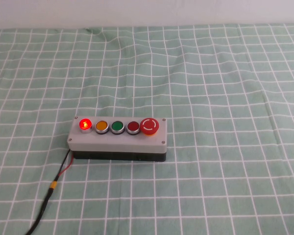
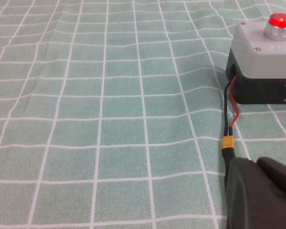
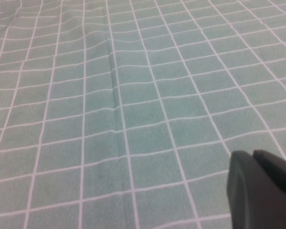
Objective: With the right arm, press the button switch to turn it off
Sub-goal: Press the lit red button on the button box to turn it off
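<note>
One switch box (image 1: 117,141) sat at the centre-left of the high view with five buttons: one lit red button (image 1: 85,124), one yellow button (image 1: 102,126), one green button (image 1: 117,127), one dark red button (image 1: 133,127) and one mushroom button (image 1: 149,126). One cable (image 1: 50,193) ran off it. There were two grippers: the left gripper (image 2: 255,165) and the right gripper (image 3: 252,155), each at the lower right of its own wrist view.

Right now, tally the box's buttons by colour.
Red buttons: 3, one lit
Yellow button: 1
Green button: 1
Total: 5
Left claw by the cable; right claw over cloth.
</note>
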